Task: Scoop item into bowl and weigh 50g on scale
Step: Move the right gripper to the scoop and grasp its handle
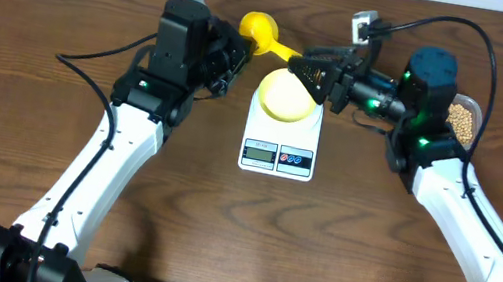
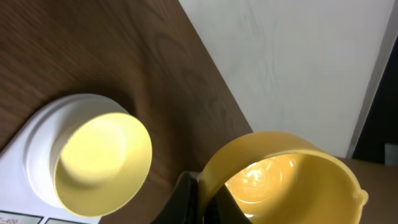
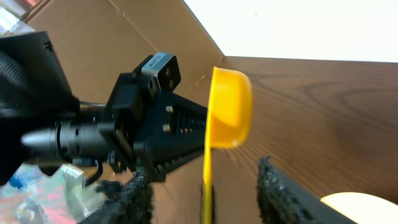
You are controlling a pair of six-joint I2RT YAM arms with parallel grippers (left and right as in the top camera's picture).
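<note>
A bright yellow scoop [image 1: 260,31] hangs above the table behind the scale. My left gripper [image 1: 235,54] is shut on the rim of its cup [image 2: 292,180], which looks empty. My right gripper [image 1: 315,72] is open, its fingers [image 3: 205,199] on either side of the scoop's thin handle [image 3: 204,180] without touching it. The pale-yellow bowl [image 1: 287,96] sits empty on the round platform of the white scale [image 1: 278,155]; it also shows in the left wrist view [image 2: 102,162]. The tan beans [image 1: 462,119] lie in a clear tub at the right, partly hidden by my right arm.
The table's far edge and a white wall run just behind the scoop [image 2: 298,68]. The left arm's black wrist [image 3: 155,124] fills the left of the right wrist view. Cables [image 1: 92,60] trail from both arms.
</note>
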